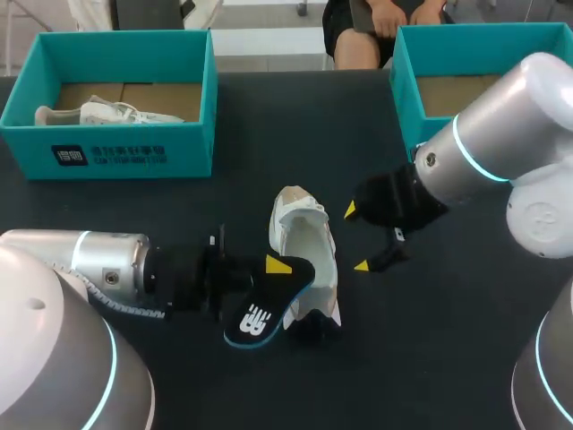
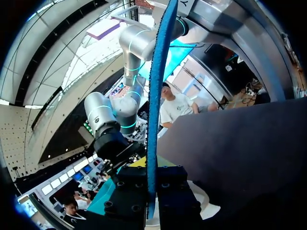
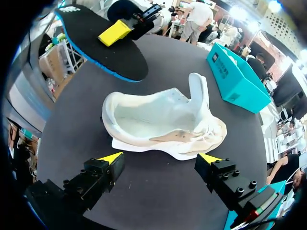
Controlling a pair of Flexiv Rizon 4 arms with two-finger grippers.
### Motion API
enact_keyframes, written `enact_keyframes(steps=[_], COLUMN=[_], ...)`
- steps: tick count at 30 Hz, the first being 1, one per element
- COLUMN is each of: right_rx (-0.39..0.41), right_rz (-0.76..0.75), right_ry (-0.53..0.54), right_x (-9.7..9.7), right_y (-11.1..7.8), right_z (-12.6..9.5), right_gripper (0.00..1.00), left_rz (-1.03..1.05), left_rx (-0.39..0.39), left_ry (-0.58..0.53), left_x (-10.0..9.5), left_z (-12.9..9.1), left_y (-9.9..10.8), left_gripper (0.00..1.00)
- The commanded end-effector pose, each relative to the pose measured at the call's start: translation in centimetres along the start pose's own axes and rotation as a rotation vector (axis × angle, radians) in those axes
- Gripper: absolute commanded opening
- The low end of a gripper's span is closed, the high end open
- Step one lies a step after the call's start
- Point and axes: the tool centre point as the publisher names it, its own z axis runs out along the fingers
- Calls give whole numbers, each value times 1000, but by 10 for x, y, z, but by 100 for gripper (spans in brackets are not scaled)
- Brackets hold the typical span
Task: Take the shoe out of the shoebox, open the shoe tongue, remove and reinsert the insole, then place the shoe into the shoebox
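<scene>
- Reading the table from my left, I first see a teal cardboard shoebox point(image 1: 107, 148). It stands open at the far left of the black tabletop point(image 1: 448, 358), and a white laced sneaker point(image 1: 98, 113) lies inside it.
- My left arm comes in low along the near left side. The left gripper point(image 1: 276, 269) is pinched onto a black foam insole with a blue rim point(image 1: 260, 318).
  - In the head view one yellow tip lies on the insole's upper face; the other is hidden underneath.
  - In the left wrist view the insole runs edge-on straight out from the gripper, with the two black fingers point(image 2: 132, 189) pressed against its two faces.
  - The insole is held off the table, just beside the shoe on my left-arm side. I cannot tell whether its edge touches the shoe.
- The white low-top shoe point(image 1: 306, 246) lies out on the tabletop near the middle, between my two grippers and well apart from both boxes. In the right wrist view its opening is turned toward that camera, and the pale inside is in plain sight.
- The right gripper point(image 1: 356, 238) hovers just beside the shoe on my right. Its yellow tips are spread wide and nothing is between them — the shoe lies just ahead of the fingers, not touched.
- A second teal box point(image 1: 407, 90) stands open at the far right, behind my right arm, which hides part of it.
</scene>
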Motion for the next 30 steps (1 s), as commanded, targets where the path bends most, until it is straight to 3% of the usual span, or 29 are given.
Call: enact_keyframes(steps=[1, 18, 30], right_rx=[5, 12, 12], right_rz=[17, 68, 68], right_ry=[-5, -13, -13], right_x=[0, 4, 4], right_y=[5, 9, 9], right_z=[8, 11, 11], right_gripper=[100, 100, 100], left_rz=[4, -1, -72], left_rx=[-6, 12, 14], left_ry=[-9, -15, 2], left_x=[-1, -10, 6], left_z=[0, 22, 31], left_y=[-2, 12, 36], left_gripper=[0, 0, 0])
